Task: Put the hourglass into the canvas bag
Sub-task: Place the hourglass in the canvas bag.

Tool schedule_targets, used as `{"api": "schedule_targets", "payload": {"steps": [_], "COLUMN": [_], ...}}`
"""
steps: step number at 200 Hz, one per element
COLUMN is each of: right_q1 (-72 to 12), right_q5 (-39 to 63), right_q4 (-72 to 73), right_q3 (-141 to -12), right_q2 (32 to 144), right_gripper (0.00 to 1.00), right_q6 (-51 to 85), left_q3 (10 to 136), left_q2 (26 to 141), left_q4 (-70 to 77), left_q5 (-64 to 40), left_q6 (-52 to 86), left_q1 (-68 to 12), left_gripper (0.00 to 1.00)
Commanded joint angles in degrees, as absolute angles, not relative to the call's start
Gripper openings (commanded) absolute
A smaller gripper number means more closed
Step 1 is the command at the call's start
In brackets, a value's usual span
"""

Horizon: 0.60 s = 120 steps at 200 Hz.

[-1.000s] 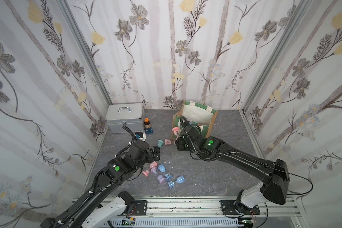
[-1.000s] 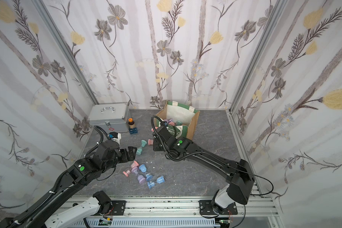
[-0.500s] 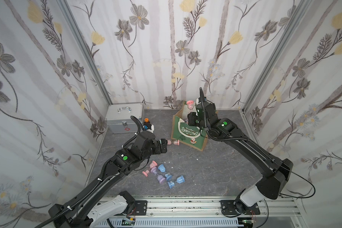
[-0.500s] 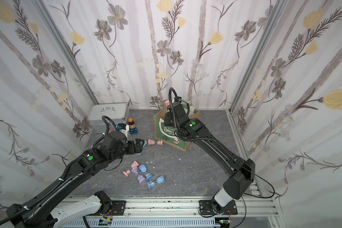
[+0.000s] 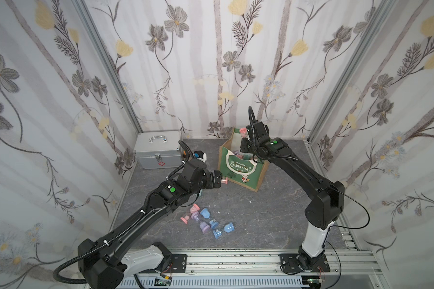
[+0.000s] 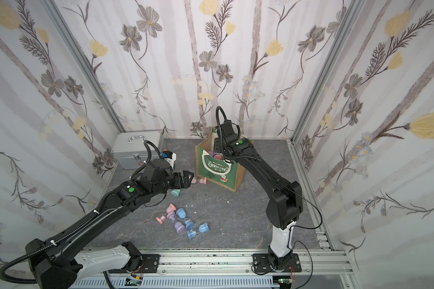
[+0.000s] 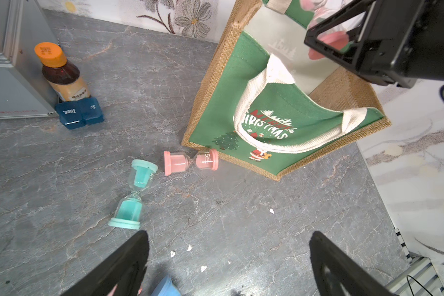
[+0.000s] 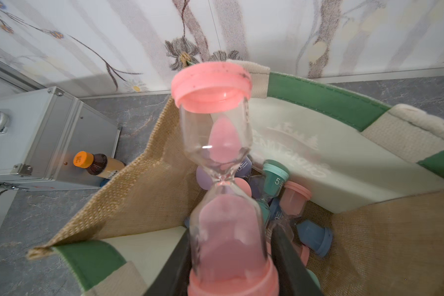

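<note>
The right arm (image 5: 298, 172) hides much of the mouth of the boxy green canvas bag with tan jute sides (image 5: 238, 172) in both top views. Over that mouth the right gripper (image 8: 231, 256) is clamped on a pink-capped glass hourglass (image 8: 221, 143). The left gripper (image 7: 228, 246), jaws wide apart and empty, hangs over open grey floor (image 7: 241, 205) before the bag's front. A second ago the bag already stood upright with the right gripper low beside it.

In a top view the left arm (image 5: 145, 215) stretches from lower left toward centre, its left gripper (image 5: 220, 180) spread wide (nothing between the fingers). The right arm (image 5: 298, 172) rises from lower right, elbow bent, its right gripper (image 5: 246, 133) clamped on a pink hourglass (image 8: 226, 230).
</note>
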<state>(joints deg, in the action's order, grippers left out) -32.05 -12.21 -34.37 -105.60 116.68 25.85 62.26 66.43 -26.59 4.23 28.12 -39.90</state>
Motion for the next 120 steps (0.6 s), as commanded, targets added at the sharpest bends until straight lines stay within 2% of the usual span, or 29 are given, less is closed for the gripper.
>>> {"api": "schedule_targets", "payload": {"steps": [1,82,110,120], "right_q1": [-31.0,-29.2,-29.1,-29.1], "right_q5": [-8.5,-11.0,-11.5,-11.6], "right_q4": [-34.9,-36.7,-36.9,-36.9], "right_q3": [-108.4,-115.8,-115.8,-115.7], "right_q2": [119.8,131.7,134.2,134.2], "right_gripper": [0.16,0.18,0.22,0.29], "right_q6": [24.2,22.3,21.8,21.8], "left_q3": [62.7,61.5,61.2,61.2], "left_q2": [67.4,68.5,68.6,68.5], "left_q4": [-22.9,-22.2,-22.2,-22.3], "left_q5": [3.9,5.1,5.3,5.3], "left_q6": [28.7,29.1,29.3,29.2], "left_q1": [-39.8,-39.7,-39.7,-39.7], "left_gripper": [1.0,1.0,1.0,1.0]}}
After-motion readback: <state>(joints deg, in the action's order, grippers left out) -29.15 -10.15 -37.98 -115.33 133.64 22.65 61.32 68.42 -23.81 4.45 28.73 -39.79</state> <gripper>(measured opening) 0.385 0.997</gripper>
